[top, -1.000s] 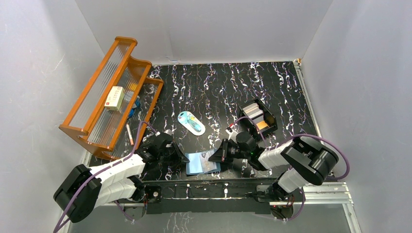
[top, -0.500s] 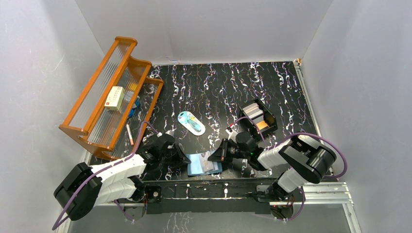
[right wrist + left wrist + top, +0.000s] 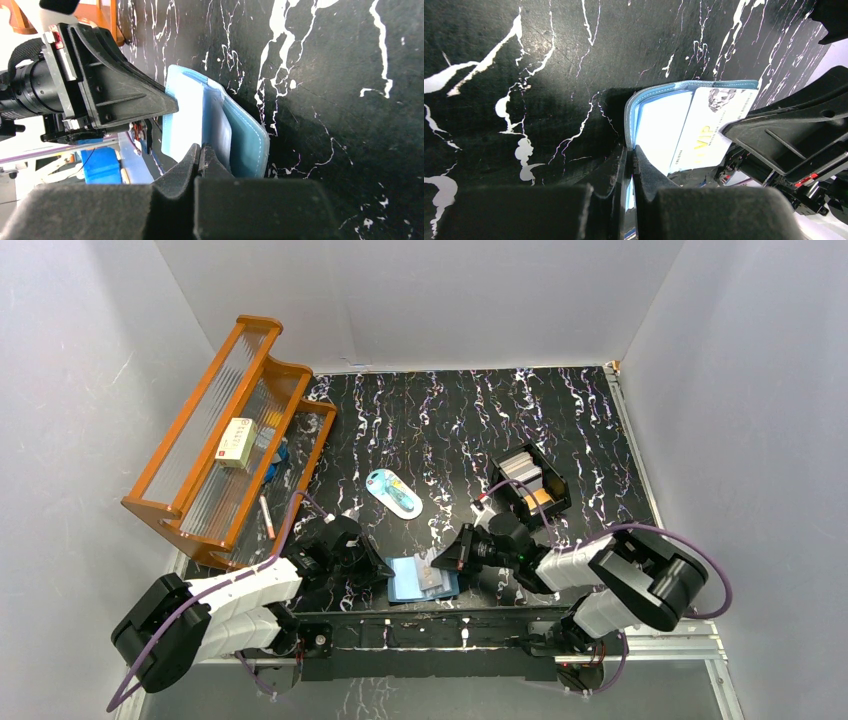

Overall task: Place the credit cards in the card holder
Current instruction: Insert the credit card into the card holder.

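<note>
The card holder [image 3: 412, 580], a blue wallet, lies open at the table's near edge between both grippers. My left gripper [image 3: 633, 149] is shut on the card holder's [image 3: 651, 132] left flap edge, and also shows in the top view [image 3: 380, 568]. My right gripper [image 3: 200, 147] is shut on a white credit card [image 3: 711, 122] printed "VIP", which lies over the wallet's pale inside [image 3: 182, 115]. From above, the right gripper [image 3: 441, 562] is at the wallet's right side. More credit cards [image 3: 522, 468], grey and orange, stand in a black box [image 3: 560, 482].
An orange wooden rack [image 3: 200, 440] at the left holds a cream box [image 3: 237, 442]. A light-blue oval item [image 3: 392, 492] lies mid-table. A pen [image 3: 266, 515] lies in the rack. Grey walls close in the table.
The right arm's elbow has swung a little to the right while its gripper stays at the wallet. The wallet has shifted slightly. The left arm has barely moved.
</note>
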Robot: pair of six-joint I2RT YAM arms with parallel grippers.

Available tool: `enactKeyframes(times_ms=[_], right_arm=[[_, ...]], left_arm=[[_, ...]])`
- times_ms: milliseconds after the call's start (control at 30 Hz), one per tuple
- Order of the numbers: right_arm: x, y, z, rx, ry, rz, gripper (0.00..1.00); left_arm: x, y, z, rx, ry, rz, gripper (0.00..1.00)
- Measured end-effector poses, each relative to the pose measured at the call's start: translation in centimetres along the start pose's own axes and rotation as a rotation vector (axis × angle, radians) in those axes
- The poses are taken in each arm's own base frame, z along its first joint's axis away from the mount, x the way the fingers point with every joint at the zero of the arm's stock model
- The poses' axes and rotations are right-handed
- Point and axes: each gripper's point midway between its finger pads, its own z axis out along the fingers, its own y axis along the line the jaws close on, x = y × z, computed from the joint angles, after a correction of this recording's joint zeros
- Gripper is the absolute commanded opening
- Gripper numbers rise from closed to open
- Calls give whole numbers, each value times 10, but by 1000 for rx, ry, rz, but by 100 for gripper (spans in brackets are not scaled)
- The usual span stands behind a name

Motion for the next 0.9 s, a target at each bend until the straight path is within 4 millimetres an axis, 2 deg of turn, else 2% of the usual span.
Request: enactKeyframes(times_ms=[200, 900], right_arm=[[-4, -2, -3, 18, -29, -16, 0], [2, -7, 3, 27, -43, -26, 0]], left_arm=[[0, 0, 0, 0, 0, -5, 0], [1, 1, 1, -9, -5, -10, 0]])
